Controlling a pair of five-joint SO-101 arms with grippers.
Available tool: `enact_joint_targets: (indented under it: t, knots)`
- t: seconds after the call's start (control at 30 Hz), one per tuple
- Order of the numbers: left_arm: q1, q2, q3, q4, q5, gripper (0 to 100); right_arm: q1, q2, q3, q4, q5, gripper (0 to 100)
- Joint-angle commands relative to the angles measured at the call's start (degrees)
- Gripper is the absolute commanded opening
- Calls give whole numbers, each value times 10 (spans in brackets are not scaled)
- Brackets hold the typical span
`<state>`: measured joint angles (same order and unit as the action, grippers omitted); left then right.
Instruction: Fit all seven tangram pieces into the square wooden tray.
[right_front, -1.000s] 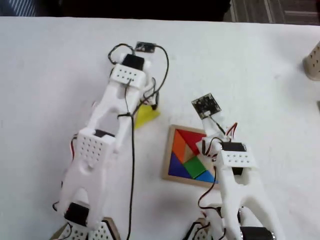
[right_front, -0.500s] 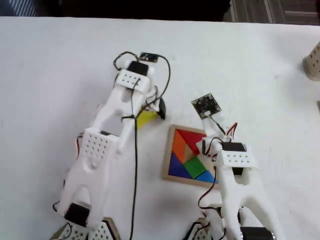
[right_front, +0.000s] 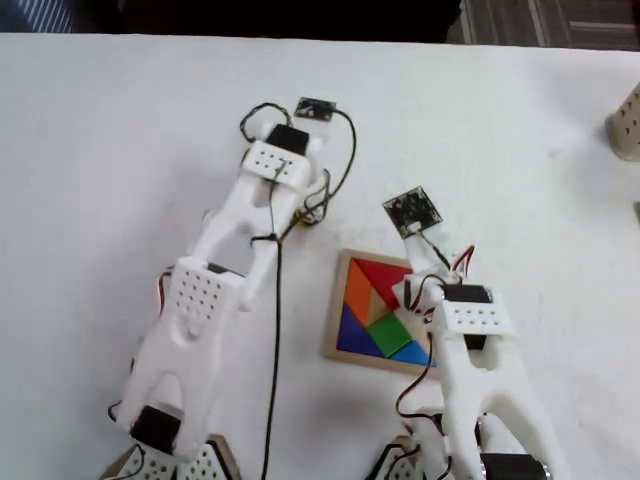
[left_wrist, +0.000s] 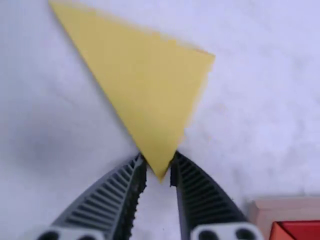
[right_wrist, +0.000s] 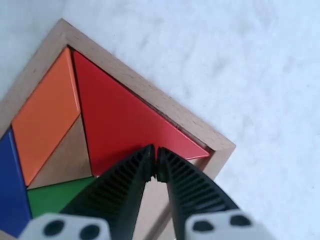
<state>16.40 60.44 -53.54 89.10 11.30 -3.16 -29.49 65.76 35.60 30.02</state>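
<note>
High view: your left arm (right_front: 225, 270) stretches out over the white table (right_front: 120, 120), and its wrist end sits near the far corner of the square wooden tray (right_front: 335, 305) on that arm's side, outside the tray. Your right arm (right_front: 475, 340) lies over the tray's other side, with coloured pieces showing in the tray beside it

Left wrist view: your left gripper (left_wrist: 159, 167) pinches one sharp corner of the yellow triangle (left_wrist: 145, 85), with the tip caught between the two ribbed fingers (left_wrist: 125, 195). The rest of the triangle spreads away from the fingertips over the table. A corner of the tray shows near the gripper, apart from the triangle

Right wrist view: your right gripper (right_wrist: 156, 162) is pressed together, with its tips over the red triangle (right_wrist: 125, 115) close to the tray's rim; you cannot tell whether they touch it. The red triangle lies along the rim with the orange piece (right_wrist: 45, 115) beside it. A bare triangular patch of wood sits between the orange piece, the red triangle and the green piece (right_wrist: 55, 197), and the blue piece (right_wrist: 10, 190) lies next to the green piece
</note>
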Motion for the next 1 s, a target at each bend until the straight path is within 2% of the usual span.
enact_joint_targets:
  t: [0.0, 0.1, 0.33, 0.6, 0.83, 0.97]
  knots:
    - [-7, -7, -15, -11, -1, 61, 0, -19, -4, -2, 4, 21]
    - [-13, -15, -25, 2, -1, 60, 0, -19, -4, -2, 4, 21]
    - [-44, -57, -134, 92, 2, 60, 1, -19, -4, -2, 4, 21]
    - [-29, -59, -265, 133, -1, 64, 2, -19, -4, -2, 4, 21]
    - [-31, -57, -289, 113, -1, 67, 3, -19, -4, 0, 4, 21]
    - [-29, -34, -265, 81, -1, 143, -1, -19, -3, 0, 5, 21]
